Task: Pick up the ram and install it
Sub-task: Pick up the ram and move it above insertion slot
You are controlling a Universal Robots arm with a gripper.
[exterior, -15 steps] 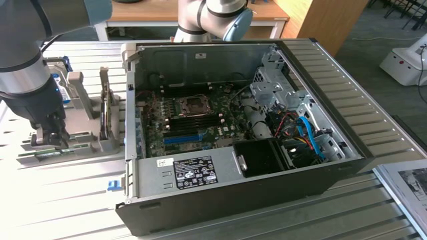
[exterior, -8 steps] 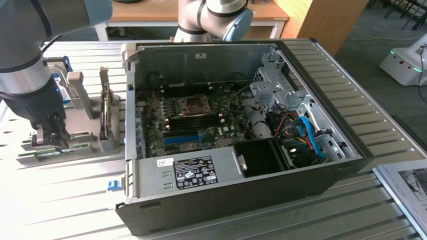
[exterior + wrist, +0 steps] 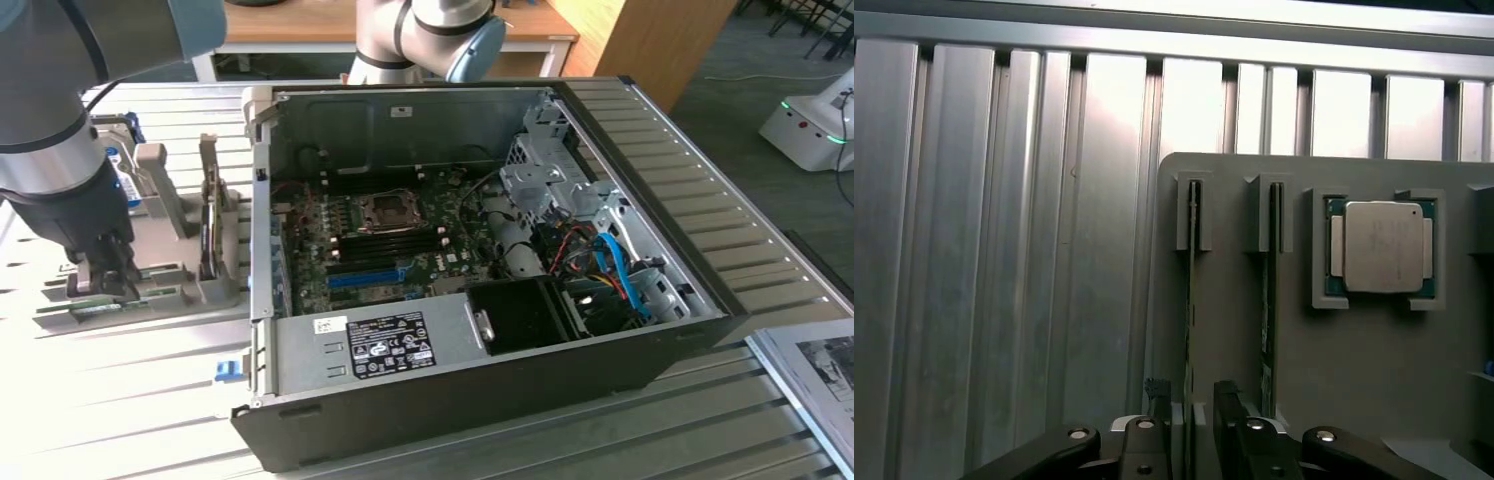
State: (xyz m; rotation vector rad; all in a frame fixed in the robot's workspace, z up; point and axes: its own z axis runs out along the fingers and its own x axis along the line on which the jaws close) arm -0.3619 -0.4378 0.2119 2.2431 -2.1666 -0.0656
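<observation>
The ram [image 3: 1192,300] is a thin green stick standing on its edge in a slot of the grey holder [image 3: 1354,370]. My gripper [image 3: 1192,402] is open, with one dark finger on each side of the stick's near end and a small gap on both sides. A second green stick [image 3: 1266,300] stands in the neighbouring slot. In the exterior view my gripper [image 3: 104,282] is low over the holder [image 3: 180,285] at the exterior view's left, beside the open computer case [image 3: 467,250]. The black memory slots [image 3: 387,240] lie below the processor socket [image 3: 391,207].
A square silver processor chip [image 3: 1379,245] sits in its own recess of the holder. A circuit card [image 3: 210,215] stands upright in the holder near the case wall. Cables and a drive cage [image 3: 587,250] fill the case's right side. A ribbed metal table [image 3: 1004,250] surrounds everything.
</observation>
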